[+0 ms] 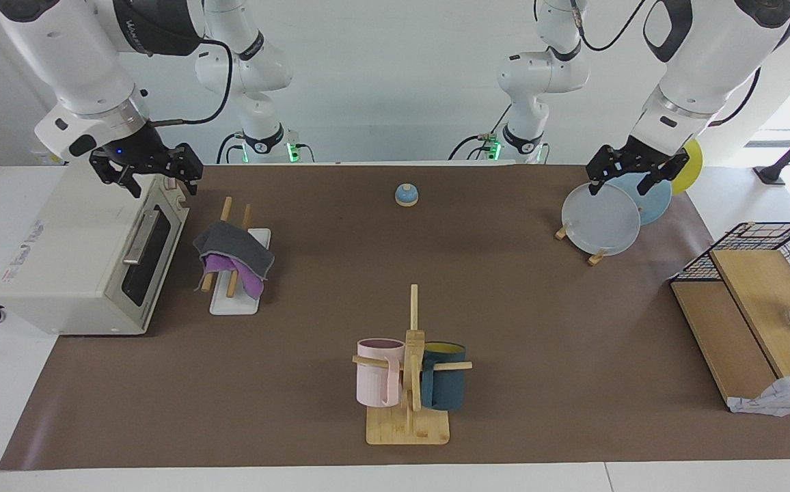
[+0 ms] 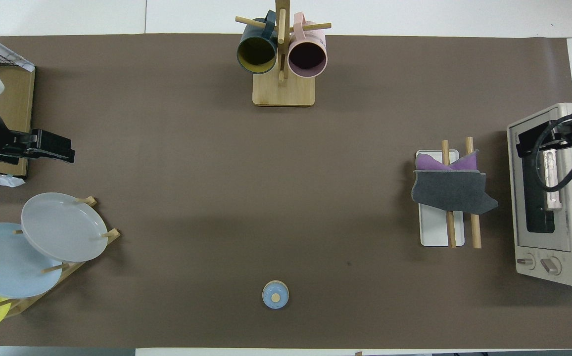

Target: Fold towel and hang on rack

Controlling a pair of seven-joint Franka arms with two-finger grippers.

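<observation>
The folded purple-and-dark-grey soft towel [image 1: 234, 257] hangs draped over the two slanted light-wood rods of the white-based rack [image 1: 237, 301], grey face up. It sits below and clear of the right gripper [image 1: 147, 175], whose fingers are spread and hold nothing, above the cream toaster oven [image 1: 87, 253] beside the rack. At the bench's other end the left gripper [image 1: 630, 176], fingers spread too, hangs over bare bench near the pale grey plate [image 1: 600, 220].
</observation>
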